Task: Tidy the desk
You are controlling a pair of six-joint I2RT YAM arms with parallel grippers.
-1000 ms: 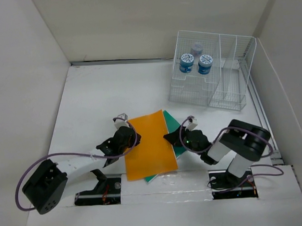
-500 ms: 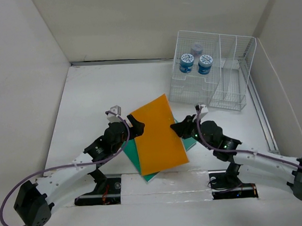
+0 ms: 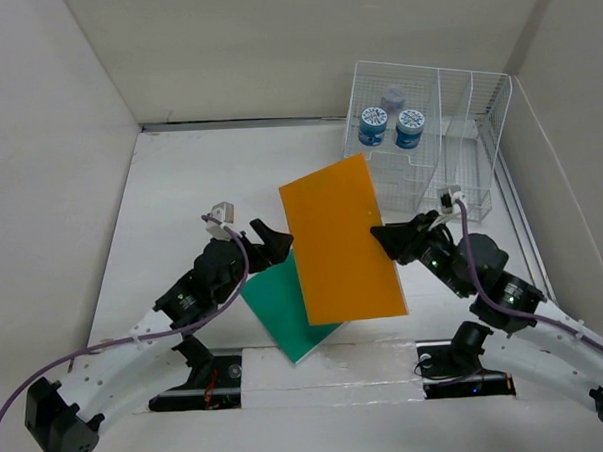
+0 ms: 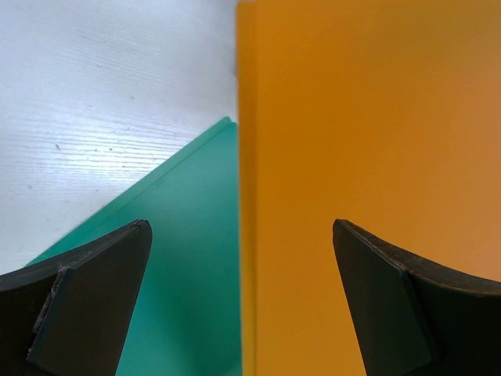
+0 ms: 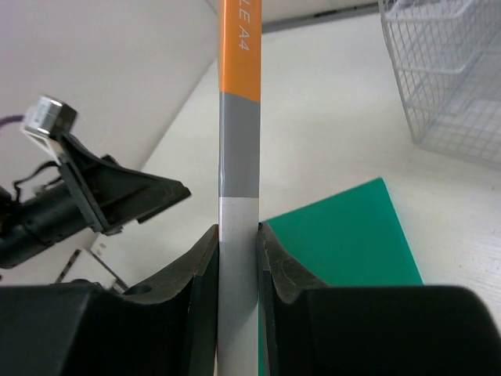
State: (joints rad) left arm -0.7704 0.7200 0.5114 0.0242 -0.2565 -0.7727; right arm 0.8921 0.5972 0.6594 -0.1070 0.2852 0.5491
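My right gripper (image 3: 379, 238) (image 5: 237, 235) is shut on the spine of an orange file folder (image 3: 340, 239) (image 5: 237, 117) and holds it tilted above the desk (image 3: 200, 190). The spine runs orange, grey, then white between the jaws. My left gripper (image 3: 272, 239) (image 4: 240, 225) stands open just left of the folder's left edge, and the orange folder (image 4: 376, 157) fills the right half of its view. A green folder (image 3: 285, 312) (image 4: 188, 258) (image 5: 344, 235) lies flat on the desk below, partly hidden by the orange one.
A white wire-mesh rack (image 3: 460, 179) (image 5: 446, 70) stands at the back right, holding two blue-capped bottles (image 3: 374, 126) (image 3: 409, 128) and a smaller one (image 3: 393, 96). Pale wall panels close in the desk on three sides.
The left gripper has opened and let go of the orange folder. The right arm has stretched out, carrying the folder up and to the right, uncovering more of the green folder.
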